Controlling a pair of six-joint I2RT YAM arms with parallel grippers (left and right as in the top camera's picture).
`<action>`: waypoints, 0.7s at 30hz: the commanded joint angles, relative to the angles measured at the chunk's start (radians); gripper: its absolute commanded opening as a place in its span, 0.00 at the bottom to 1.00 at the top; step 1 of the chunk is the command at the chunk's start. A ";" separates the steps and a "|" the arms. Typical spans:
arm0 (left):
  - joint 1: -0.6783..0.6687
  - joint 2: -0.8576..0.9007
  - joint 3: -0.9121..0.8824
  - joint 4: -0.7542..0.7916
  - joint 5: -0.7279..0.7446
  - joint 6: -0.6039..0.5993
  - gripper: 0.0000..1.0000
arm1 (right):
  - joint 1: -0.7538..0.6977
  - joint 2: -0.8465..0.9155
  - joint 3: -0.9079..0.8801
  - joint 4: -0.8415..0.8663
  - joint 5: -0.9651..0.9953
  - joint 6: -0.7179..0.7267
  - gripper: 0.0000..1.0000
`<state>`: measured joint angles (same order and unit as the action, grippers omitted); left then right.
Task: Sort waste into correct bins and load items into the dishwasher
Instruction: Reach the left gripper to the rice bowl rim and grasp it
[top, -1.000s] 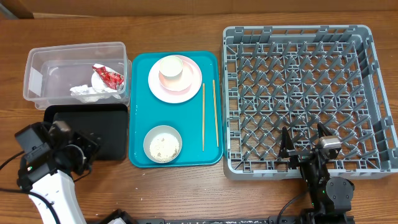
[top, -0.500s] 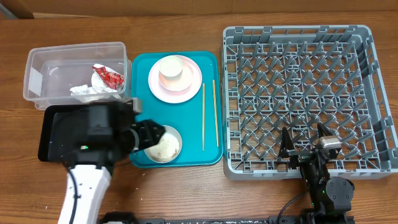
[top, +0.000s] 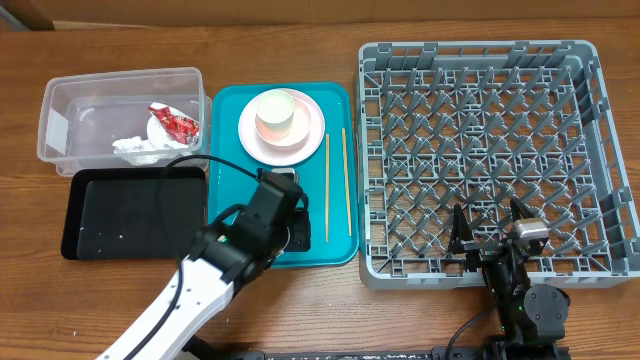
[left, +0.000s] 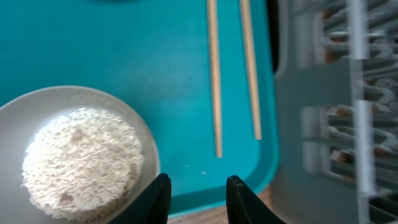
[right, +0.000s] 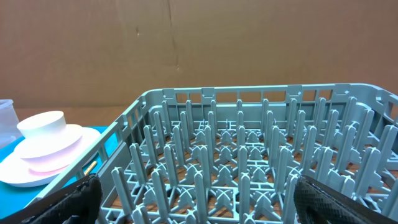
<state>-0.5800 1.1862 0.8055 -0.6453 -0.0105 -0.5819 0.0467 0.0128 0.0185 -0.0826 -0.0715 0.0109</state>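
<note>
Hovering over the teal tray (left: 124, 50), the left pincer (left: 198, 199) stands partly open, with a narrow gap between its fingers and nothing in it. One finger sits just beside the rim of the white bowl (left: 146, 134), which is heaped with rice (left: 78, 158). Two chopsticks (left: 214, 74) lie side by side on the tray, right of that bowl. The right pincer (right: 199, 199) is spread wide and empty at the near wall of the grey dish rack (right: 249, 162). A pink bowl (top: 277, 115) sits on the plate (top: 305, 145) at the tray's far end. The napkin (top: 140, 148) and wrapper (top: 175, 123) lie in the clear tub (top: 60, 100).
</note>
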 joint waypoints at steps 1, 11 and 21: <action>-0.010 0.079 0.016 0.003 -0.101 -0.032 0.32 | 0.003 -0.009 -0.011 0.005 0.000 -0.004 1.00; -0.010 0.269 0.016 0.029 -0.097 -0.036 0.32 | 0.003 -0.009 -0.011 0.005 0.000 -0.004 1.00; -0.010 0.310 0.016 0.035 -0.094 -0.035 0.26 | 0.003 -0.009 -0.011 0.005 0.000 -0.004 1.00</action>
<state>-0.5831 1.4872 0.8055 -0.6193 -0.0875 -0.6041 0.0467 0.0128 0.0185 -0.0822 -0.0715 0.0105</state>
